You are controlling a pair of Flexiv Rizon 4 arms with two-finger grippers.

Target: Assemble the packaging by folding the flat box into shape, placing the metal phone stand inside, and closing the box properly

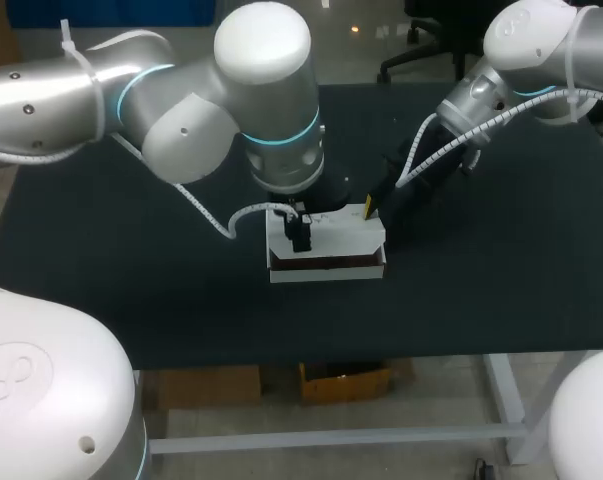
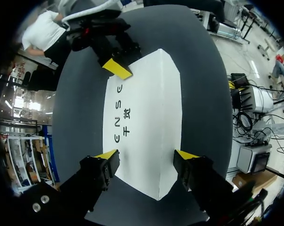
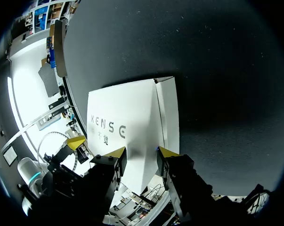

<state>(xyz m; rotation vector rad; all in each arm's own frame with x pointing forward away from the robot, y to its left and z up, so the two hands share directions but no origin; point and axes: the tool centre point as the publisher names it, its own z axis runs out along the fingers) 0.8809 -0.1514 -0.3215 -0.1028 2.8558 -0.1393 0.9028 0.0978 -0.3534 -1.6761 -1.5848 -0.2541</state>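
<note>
Your box [image 1: 341,232] sits mid-worktop [image 1: 101,260], with bare dark surface open on every side out to the edges. The left gripper [image 2: 146,155] is spread wide over one end. The right gripper [image 3: 142,153] is at the opposite corner (you cannot tell whether it pinches).

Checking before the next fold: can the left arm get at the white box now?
Likely yes: the left pincer hangs over the white box, one end between its fingers; the right pincer is at the far end.
</note>
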